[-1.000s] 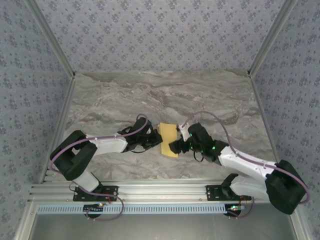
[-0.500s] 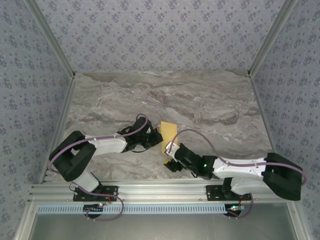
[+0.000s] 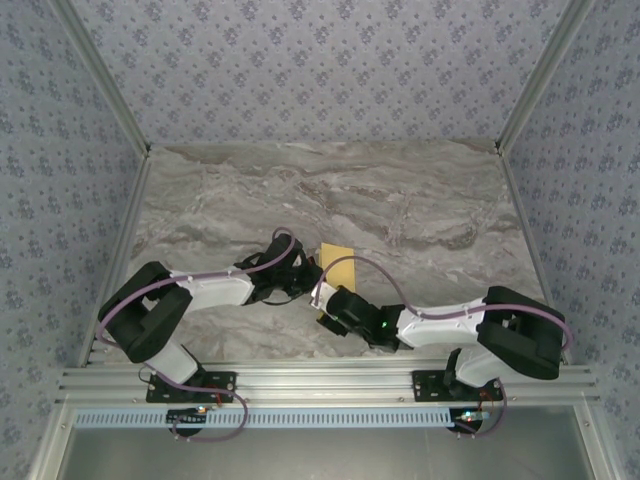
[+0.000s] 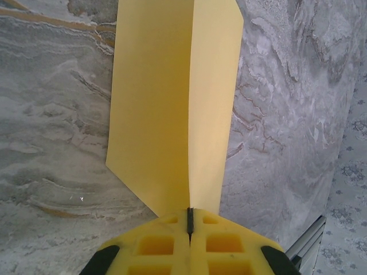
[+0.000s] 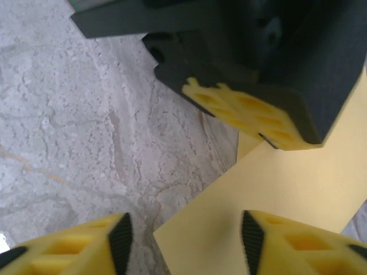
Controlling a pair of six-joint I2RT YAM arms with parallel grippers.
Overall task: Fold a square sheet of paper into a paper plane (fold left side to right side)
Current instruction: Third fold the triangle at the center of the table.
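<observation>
The square sheet of paper (image 3: 339,261) is yellow-orange and lies folded in the middle of the table. In the left wrist view the paper (image 4: 152,114) shows a raised centre crease running away from the fingers. My left gripper (image 4: 190,220) is shut on the paper's near edge at that crease, and it sits at the sheet's left side (image 3: 308,283). My right gripper (image 3: 322,308) is low at the paper's near corner. Its jaws stand open (image 5: 186,243) with a corner of the paper (image 5: 287,183) between them. The left gripper's yellow fingers (image 5: 246,112) hold the sheet just beyond.
The marble table (image 3: 420,200) stretches back to patterned walls. Aluminium posts stand along both sides, and a rail (image 3: 320,385) with both arm bases runs along the near edge. The two arms meet close together at the paper.
My right arm swung down and left, taking its gripper from the paper's right side to its near corner, and its jaws narrowed. The left gripper and its hold stayed put.
</observation>
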